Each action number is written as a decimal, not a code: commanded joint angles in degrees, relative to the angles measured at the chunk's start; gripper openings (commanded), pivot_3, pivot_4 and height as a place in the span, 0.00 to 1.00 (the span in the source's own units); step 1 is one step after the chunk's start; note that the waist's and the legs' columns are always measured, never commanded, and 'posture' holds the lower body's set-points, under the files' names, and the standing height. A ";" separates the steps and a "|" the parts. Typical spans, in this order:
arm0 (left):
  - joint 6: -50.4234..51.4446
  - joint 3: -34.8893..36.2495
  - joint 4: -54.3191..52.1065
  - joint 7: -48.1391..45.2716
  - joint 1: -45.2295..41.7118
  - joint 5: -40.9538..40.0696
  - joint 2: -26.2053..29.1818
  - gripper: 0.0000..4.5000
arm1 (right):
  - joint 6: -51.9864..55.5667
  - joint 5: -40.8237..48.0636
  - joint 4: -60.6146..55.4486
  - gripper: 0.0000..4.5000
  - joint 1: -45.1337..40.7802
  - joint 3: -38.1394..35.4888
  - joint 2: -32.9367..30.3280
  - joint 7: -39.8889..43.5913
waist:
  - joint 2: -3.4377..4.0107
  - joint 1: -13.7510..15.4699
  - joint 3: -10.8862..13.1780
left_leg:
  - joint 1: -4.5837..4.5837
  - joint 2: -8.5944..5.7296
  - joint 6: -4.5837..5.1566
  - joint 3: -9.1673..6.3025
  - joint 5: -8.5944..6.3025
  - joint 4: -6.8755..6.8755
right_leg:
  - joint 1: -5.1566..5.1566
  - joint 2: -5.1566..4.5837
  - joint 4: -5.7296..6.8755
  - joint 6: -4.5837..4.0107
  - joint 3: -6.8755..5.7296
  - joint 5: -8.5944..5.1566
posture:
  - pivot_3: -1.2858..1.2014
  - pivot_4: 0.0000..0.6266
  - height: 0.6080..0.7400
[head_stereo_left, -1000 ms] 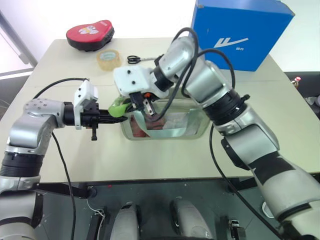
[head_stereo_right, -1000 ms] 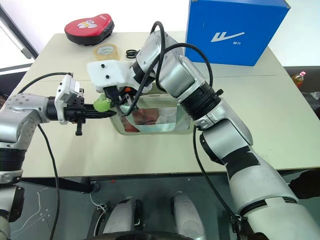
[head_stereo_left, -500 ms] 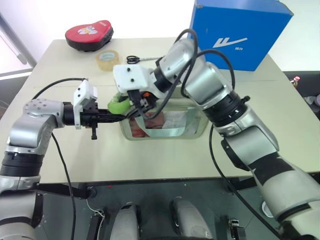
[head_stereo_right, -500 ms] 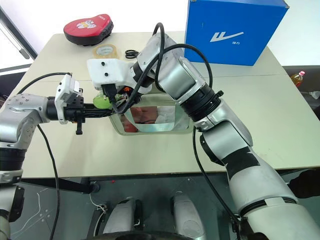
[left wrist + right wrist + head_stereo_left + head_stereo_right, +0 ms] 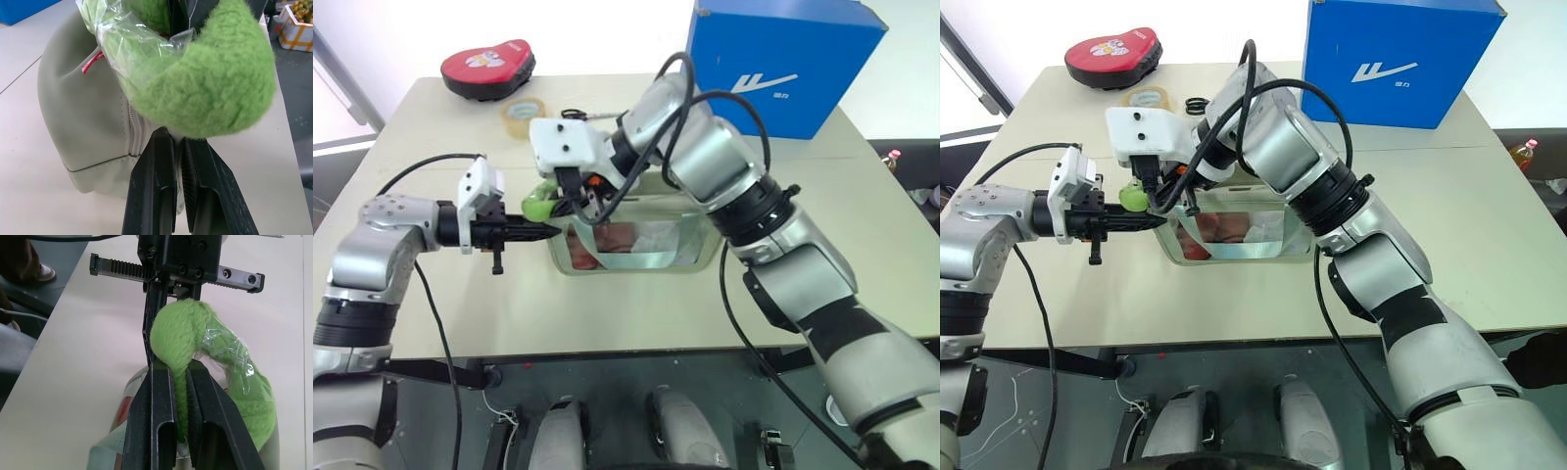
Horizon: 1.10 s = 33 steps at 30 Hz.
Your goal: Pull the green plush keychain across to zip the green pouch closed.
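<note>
1. My right gripper (image 5: 178, 382) pinches the green plush keychain (image 5: 183, 335) at the green pouch's (image 5: 641, 245) left end.
2. My left gripper (image 5: 178, 147) is clamped on the pouch's end seam.
3. Reddish contents show through the pouch's clear window.

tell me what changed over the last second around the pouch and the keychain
The right gripper opened briefly, tipped its wrist, and now its fingers are shut on the green plush keychain. The left gripper stayed shut at the end of the green pouch, which kept its place on the table.
</note>
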 commanded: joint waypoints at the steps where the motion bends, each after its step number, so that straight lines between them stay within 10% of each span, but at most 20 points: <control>1: 0.03 0.02 -0.81 0.29 0.91 0.51 0.38 0.00 | 4.87 3.61 -0.51 0.02 -3.80 -4.78 -0.59 -0.36 | 0.00 0.01 0.00 | 0.00 0.00 0.00 0.00 0.00 0.00 | 0.00 0.00 0.00 0.00 0.00 0.00 | 0.52 0.24 0.98; 33: 2.45 3.80 -3.60 5.04 6.83 -0.93 1.92 0.00 | 13.50 13.18 -14.50 0.02 14.30 -16.64 -26.89 -12.73 | -0.02 0.08 -0.01 | 0.00 -0.02 0.03 0.00 -0.02 -0.07 | 0.03 0.02 -0.13 0.00 0.01 0.00 | 0.52 0.24 0.98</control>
